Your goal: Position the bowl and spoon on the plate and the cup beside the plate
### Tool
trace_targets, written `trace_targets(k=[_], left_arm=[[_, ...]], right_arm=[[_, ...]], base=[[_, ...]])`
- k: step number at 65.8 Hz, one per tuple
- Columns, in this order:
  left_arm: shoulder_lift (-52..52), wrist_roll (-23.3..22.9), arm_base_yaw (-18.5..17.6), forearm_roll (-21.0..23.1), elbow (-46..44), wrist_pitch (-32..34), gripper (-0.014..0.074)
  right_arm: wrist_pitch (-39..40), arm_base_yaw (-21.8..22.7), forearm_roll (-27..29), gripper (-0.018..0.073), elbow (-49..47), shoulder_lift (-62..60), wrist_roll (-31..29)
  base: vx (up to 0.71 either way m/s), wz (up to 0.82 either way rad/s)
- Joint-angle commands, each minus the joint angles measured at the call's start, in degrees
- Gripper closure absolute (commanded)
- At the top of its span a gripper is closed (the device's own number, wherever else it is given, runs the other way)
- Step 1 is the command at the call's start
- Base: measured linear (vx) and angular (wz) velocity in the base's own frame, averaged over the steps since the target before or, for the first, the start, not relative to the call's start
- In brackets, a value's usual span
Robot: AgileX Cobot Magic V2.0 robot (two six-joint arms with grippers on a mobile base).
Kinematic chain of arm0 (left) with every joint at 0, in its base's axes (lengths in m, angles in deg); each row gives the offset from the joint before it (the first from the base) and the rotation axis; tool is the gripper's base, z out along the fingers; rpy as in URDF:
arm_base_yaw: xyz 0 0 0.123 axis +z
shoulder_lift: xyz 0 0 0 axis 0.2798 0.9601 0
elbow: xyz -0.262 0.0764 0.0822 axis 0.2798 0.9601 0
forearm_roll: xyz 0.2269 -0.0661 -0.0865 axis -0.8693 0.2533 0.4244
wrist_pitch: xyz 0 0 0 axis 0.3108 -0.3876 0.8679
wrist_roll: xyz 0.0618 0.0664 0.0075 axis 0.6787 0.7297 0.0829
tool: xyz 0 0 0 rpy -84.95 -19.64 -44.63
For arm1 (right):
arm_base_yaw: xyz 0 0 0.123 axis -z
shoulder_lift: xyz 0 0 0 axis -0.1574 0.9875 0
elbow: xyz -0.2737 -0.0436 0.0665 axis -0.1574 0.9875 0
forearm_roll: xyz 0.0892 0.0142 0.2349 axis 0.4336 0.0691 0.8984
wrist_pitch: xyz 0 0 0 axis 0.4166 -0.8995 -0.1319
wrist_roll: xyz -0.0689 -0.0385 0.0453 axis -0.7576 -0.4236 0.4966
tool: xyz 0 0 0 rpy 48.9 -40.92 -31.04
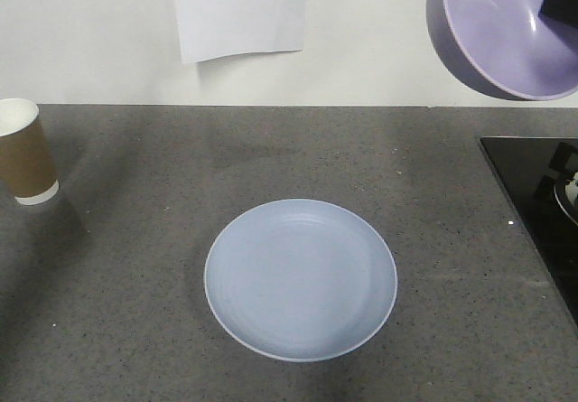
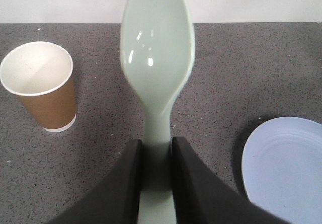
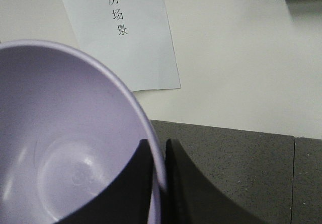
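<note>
The pale blue plate (image 1: 301, 278) lies flat in the middle of the grey counter, with nothing on it; its edge shows at the lower right in the left wrist view (image 2: 287, 168). My right gripper (image 3: 160, 146) is shut on the rim of the lavender bowl (image 3: 60, 143), one finger inside and one outside. That bowl (image 1: 506, 27) hangs tilted high at the upper right, its opening facing the front camera. My left gripper (image 2: 156, 146) is shut on the handle of the mint-green spoon (image 2: 157, 48), head pointing forward. The brown paper cup (image 1: 25, 152) stands upright at the far left (image 2: 43, 85).
A black cooktop (image 1: 542, 212) covers the counter's right side. A white paper sheet (image 1: 239, 9) with printed characters hangs on the back wall (image 3: 121, 32). Bare grey counter (image 1: 135, 239) lies between cup and plate.
</note>
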Motion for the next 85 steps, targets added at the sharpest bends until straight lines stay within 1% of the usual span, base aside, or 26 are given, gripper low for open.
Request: trace_targets(k=[1,85], left_arm=[[-1.1,-0.2,-0.3,1.0,-1.4,3.4,0.0602],[-1.1,-0.2,-0.3,1.0,-1.4,3.4,0.0602]], right_arm=[[2.0,-0.1,2.6,0.0569,-1.9,-1.1,-0.6],[2.0,-0.1,2.6,0.0569,-1.9,-1.1,-0.6]], base=[[0.01,-0.03],[0.00,-0.01]])
